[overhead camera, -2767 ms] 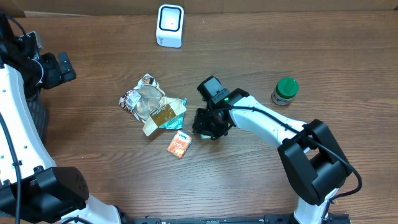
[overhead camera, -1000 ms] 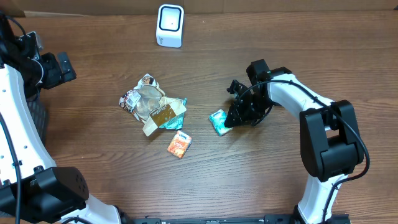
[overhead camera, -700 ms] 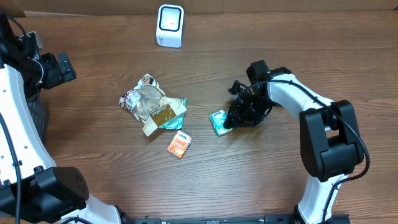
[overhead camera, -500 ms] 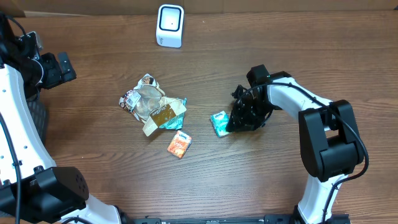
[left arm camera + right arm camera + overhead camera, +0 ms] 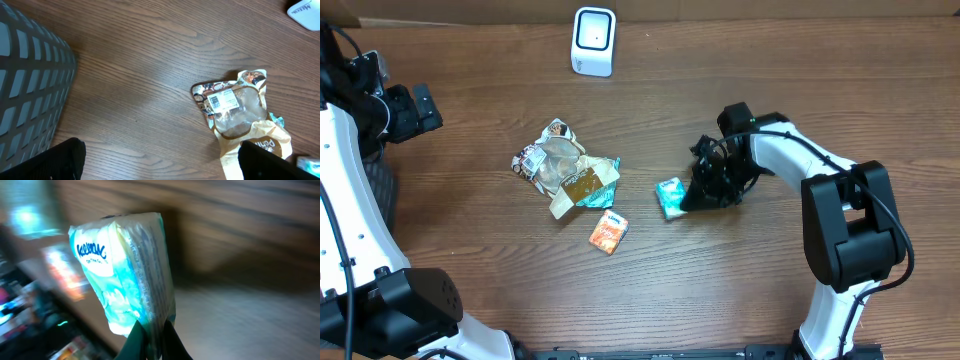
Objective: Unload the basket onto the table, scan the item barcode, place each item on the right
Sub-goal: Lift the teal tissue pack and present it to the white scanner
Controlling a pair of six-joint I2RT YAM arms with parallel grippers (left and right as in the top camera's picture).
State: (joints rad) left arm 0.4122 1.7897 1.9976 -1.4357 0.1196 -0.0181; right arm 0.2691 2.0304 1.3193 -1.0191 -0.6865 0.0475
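The item is a teal and white tissue pack [image 5: 669, 196], lying at mid-table right of the other packets. My right gripper [image 5: 691, 199] is shut on its right edge. In the right wrist view the pack [image 5: 120, 270] stands large, and the right gripper [image 5: 152, 330] pinches its sealed seam between both fingertips. The white barcode scanner [image 5: 593, 40] stands at the back edge, well away from the pack. My left gripper [image 5: 417, 110] hovers open at the far left, holding nothing; its fingers [image 5: 65, 161] are spread wide.
A crumpled snack bag [image 5: 565, 170] and a small orange packet [image 5: 608, 232] lie left of the tissue pack. The bag [image 5: 235, 107] also shows in the left wrist view, with a grey basket [image 5: 25, 85] at the left edge.
My right gripper has drawn the tissue pack rightward away from the other packets, then closed tight on its edge. The left arm has not moved.
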